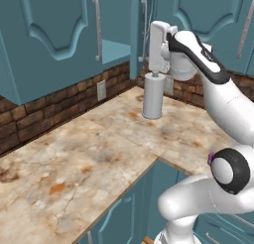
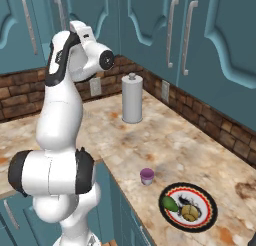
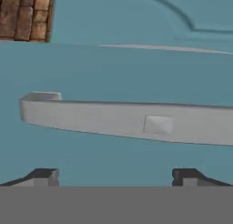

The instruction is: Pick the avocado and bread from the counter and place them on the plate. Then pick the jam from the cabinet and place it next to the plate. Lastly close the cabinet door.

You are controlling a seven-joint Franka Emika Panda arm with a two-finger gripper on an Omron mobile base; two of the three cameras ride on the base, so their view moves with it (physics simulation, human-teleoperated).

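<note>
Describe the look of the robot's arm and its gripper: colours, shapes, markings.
The arm is glossy white, built of rounded, bulbous segments. Black bands ring its joints, with round pale grey caps at their ends. A black strip runs along the upper link. The gripper has two small dark grey, blocky fingertips. No cables show.

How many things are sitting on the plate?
2. The avocado lies on the plate's left side, and the bread sits beside it near the middle. The jam stands off the plate, on the counter.
</note>
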